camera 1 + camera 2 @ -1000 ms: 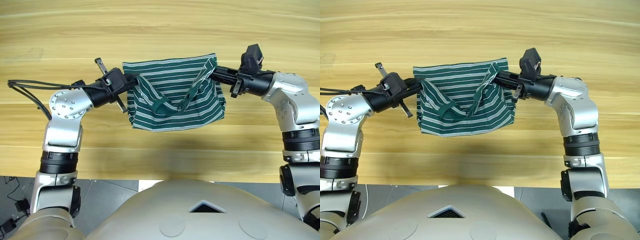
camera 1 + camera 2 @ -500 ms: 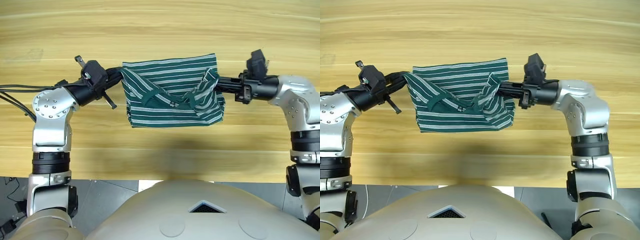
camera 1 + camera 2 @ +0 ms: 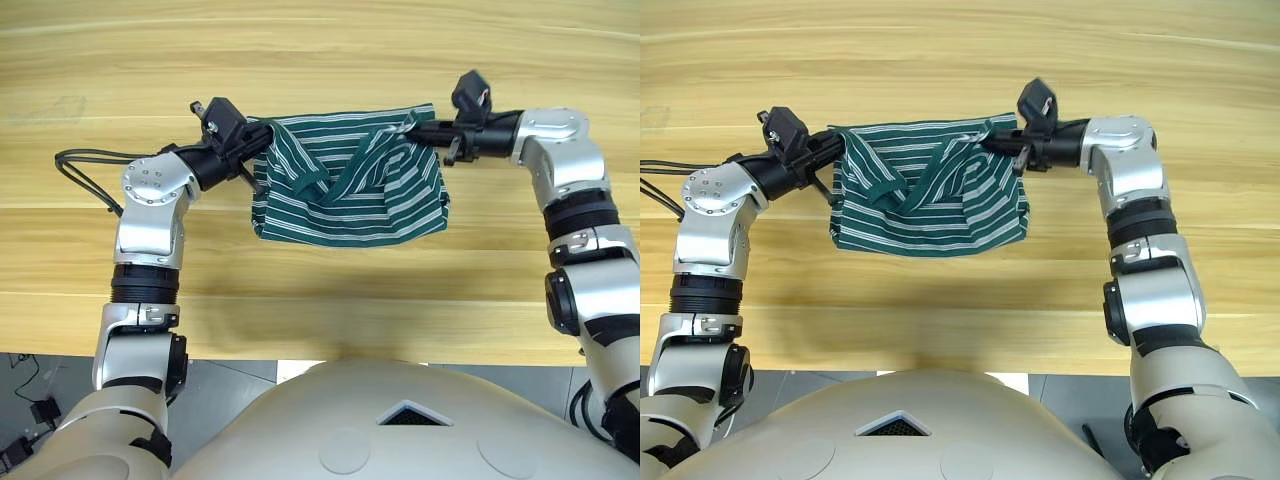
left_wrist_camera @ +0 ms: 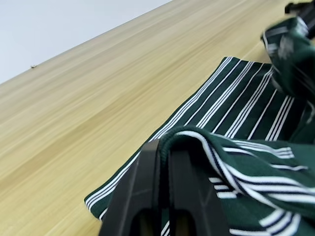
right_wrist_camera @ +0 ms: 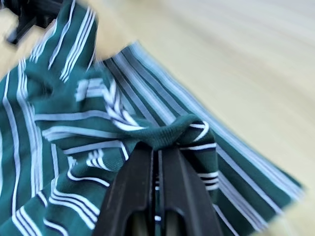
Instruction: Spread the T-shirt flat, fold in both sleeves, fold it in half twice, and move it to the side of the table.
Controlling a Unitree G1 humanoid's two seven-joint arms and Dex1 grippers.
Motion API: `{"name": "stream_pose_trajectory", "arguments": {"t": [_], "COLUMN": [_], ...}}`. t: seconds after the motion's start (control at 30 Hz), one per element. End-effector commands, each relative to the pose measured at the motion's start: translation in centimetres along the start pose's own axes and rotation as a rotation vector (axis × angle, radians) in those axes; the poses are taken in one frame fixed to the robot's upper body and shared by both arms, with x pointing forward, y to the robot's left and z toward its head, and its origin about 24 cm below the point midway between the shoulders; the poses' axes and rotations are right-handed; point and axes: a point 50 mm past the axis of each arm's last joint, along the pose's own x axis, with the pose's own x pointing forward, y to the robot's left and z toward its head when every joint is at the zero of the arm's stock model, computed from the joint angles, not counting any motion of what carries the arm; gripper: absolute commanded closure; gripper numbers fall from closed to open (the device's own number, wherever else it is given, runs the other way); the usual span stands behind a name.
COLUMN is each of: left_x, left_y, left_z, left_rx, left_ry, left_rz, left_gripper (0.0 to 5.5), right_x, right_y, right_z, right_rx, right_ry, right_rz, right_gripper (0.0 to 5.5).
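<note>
— Stretching right across is the light wooden worktop (image 3: 320, 60), its grain running side to side.
— And the shirt?
— The T-shirt (image 3: 350, 205), dark green with thin white stripes, sits on the middle of it, between the two arms. Its lower layer lies flat on the wood in a rough rectangle. An upper layer is lifted at both far corners and sags in a loose V between them, with creases bunching toward the centre.
— What has hold of it?
— Both arms. The left fingers (image 4: 146, 173) are pressed together on a rolled hem at the shirt's left far corner. From the wrist camera you can see the fabric draped over their tips. The right fingers (image 5: 140, 172) are pinched tight on a striped fold at the right far corner.
— Are the raised corners off the wood?
— Yes, held just above the flat layer, whose striped edge shows beneath them on the worktop.
— Level with each other?
— Near enough, one at each side of the shirt.
</note>
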Motion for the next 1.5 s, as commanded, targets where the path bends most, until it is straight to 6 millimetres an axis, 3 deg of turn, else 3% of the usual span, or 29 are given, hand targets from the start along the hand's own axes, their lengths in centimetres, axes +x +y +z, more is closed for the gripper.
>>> {"name": "stream_pose_trajectory", "arguments": {"t": [0.03,0.17,0.37,0.57,0.77,0.93,1.23,1.33,1.5], "left_x": [-0.1,-0.4,0.2,1.0,2.0,2.0,3.7,4.4,4.3], "left_y": [1.5,3.3,2.4,1.7,2.4,3.2,2.1,3.2,3.8], "left_z": [0.1,-1.1,-3.1,-3.7,-2.0,-1.4,-2.7,-2.1,-3.6], "left_rx": [-0.020,-0.114,-0.160,-0.207,-0.293,-0.419,-0.372,-0.484,-0.617], "left_ry": [-0.006,0.026,0.067,0.054,-0.067,-0.081,0.058,0.000,0.032], "left_rz": [0.069,0.184,0.184,0.186,0.232,0.242,0.193,0.272,0.411], "left_gripper": [5.49,5.49,5.49,5.49,5.49,5.49,5.49,5.49,5.49], "right_x": [-0.7,-0.7,-0.6,0.1,0.8,1.2,2.1,2.4,3.0], "right_y": [-1.0,-0.9,0.0,-0.2,-1.1,-1.3,-1.8,-2.2,-2.2], "right_z": [0.4,-1.4,-3.0,-0.8,-0.1,-0.8,-0.5,-0.4,-2.1], "right_rx": [-0.002,0.018,0.027,0.092,0.130,0.133,0.189,0.271,0.341], "right_ry": [-0.037,0.002,0.027,-0.136,-0.228,-0.174,-0.191,-0.217,-0.125], "right_rz": [-0.063,-0.091,-0.033,-0.006,-0.147,-0.210,-0.294,-0.367,-0.486], "right_gripper": [5.48,5.48,5.48,5.48,5.48,5.48,5.48,5.48,5.48]}}
